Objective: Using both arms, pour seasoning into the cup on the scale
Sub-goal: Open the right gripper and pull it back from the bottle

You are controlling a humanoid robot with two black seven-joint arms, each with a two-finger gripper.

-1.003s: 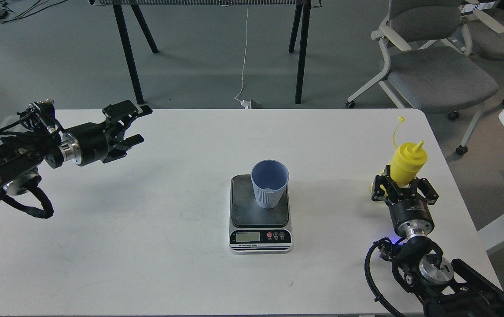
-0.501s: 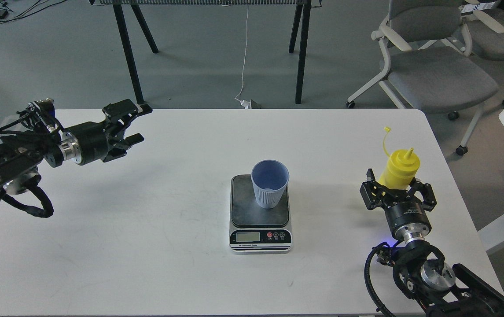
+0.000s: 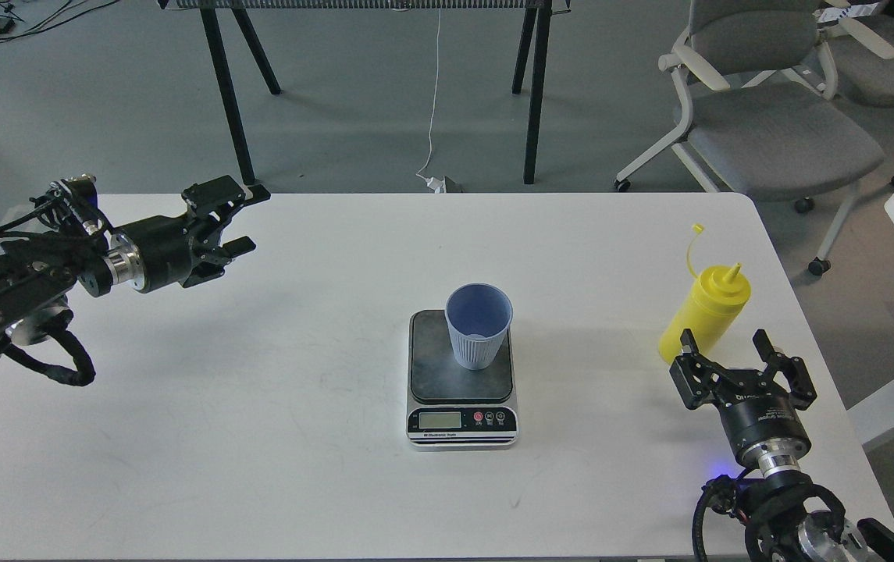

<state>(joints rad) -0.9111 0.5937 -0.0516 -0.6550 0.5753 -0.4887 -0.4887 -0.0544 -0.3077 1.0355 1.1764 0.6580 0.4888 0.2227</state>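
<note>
So you've got a plain white table point(image 3: 259, 437) with rounded corners, a few faint scuffs on it. The scale point(image 3: 461, 378) sits about dead center, display facing you, and the light blue cup point(image 3: 479, 325) stands upright on its dark platform. The yellow seasoning bottle point(image 3: 707, 307) stands on the table over by the right edge, cap dangling off its tether, well apart from the scale.

Your right gripper point(image 3: 742, 353) is just in front of the bottle with its fingers spread wide, not touching it. Your left gripper point(image 3: 237, 221) hangs over the far left of the table, fingers apart too, holding nothing.

Room-wise: grey floor, black legs of another table point(image 3: 228, 101) behind, a white cable point(image 3: 432, 109) trailing down, and grey office chairs point(image 3: 767, 125) off to the right.
</note>
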